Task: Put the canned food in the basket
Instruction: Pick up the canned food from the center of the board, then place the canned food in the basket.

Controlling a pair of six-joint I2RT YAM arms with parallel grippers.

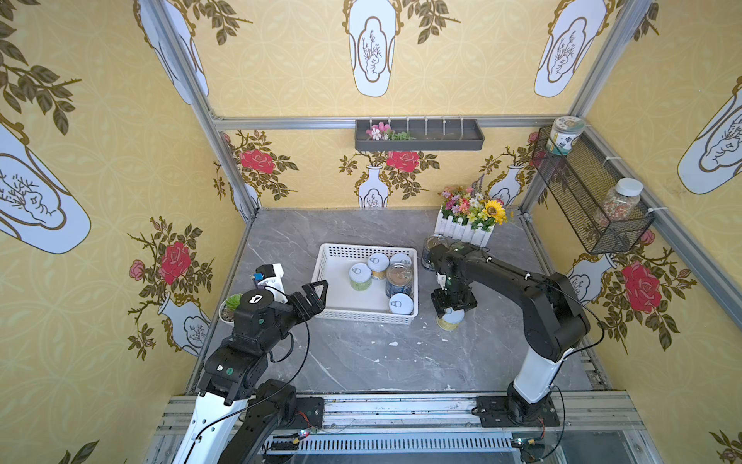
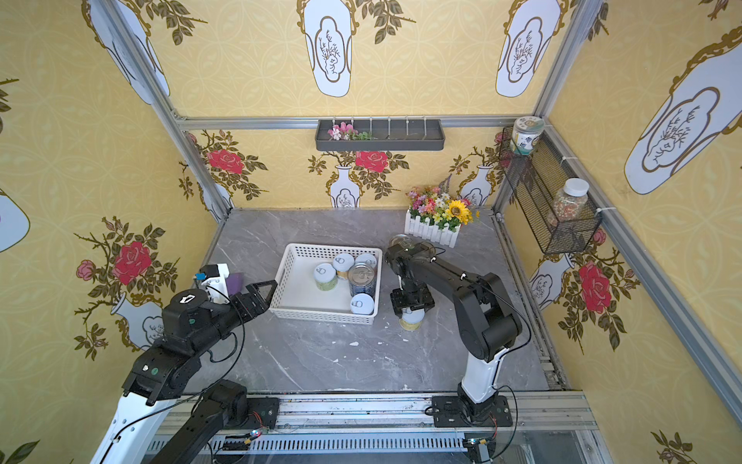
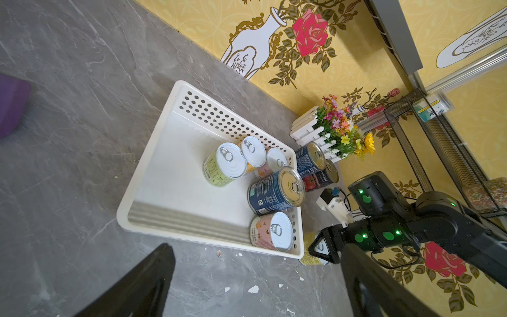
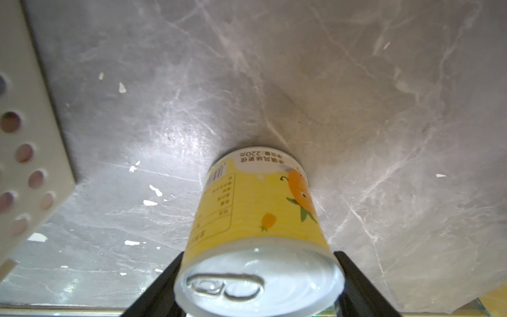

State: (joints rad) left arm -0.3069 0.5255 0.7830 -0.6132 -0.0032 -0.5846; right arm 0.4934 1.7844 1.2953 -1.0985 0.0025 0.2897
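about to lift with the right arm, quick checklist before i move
1. Right gripper around yellow can, jaws against its sides: ok
2. Can upright on table: ok
3. Grip firm enough to lift: cannot tell
4. Free floor in basket: ok
5. Left gripper open, at the basket's rim, away from the can: ok
6. All cans in: not ok, blue cans by the flowers are outside
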